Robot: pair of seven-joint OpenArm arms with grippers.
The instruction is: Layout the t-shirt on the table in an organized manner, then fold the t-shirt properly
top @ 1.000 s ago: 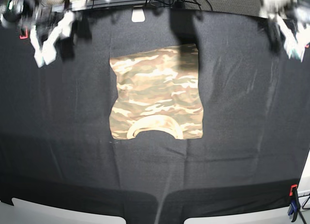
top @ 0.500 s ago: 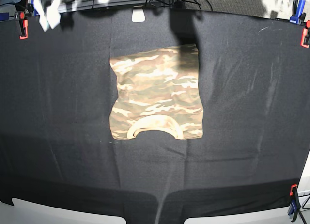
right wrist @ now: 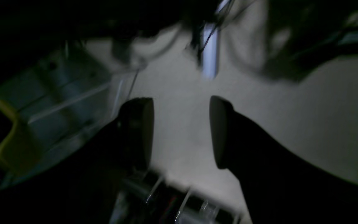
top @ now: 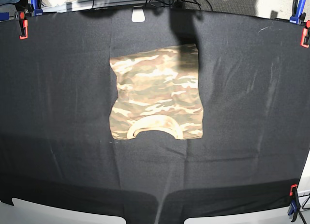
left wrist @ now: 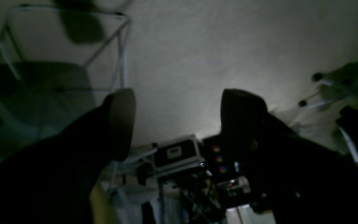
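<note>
The camouflage t-shirt (top: 156, 93) lies folded into a rough rectangle in the middle of the table (top: 58, 112), its pale neck band at the near edge. No arm shows in the base view. My left gripper (left wrist: 179, 124) is open in the left wrist view, its two dark fingers wide apart with nothing between them, pointing away from the table at a pale surface. In the right wrist view my right gripper (right wrist: 181, 132) is open too, empty, with a blurred room behind it.
Red and blue clamps hold the black cloth at the far left corner (top: 22, 29), the far right corner (top: 305, 36) and the near right edge (top: 292, 200). A white tag (top: 138, 14) lies at the far edge. Cases and cables (left wrist: 179, 155) show in the left wrist view.
Both arms have drawn back out of the base view over the far corners. The t-shirt has not moved.
</note>
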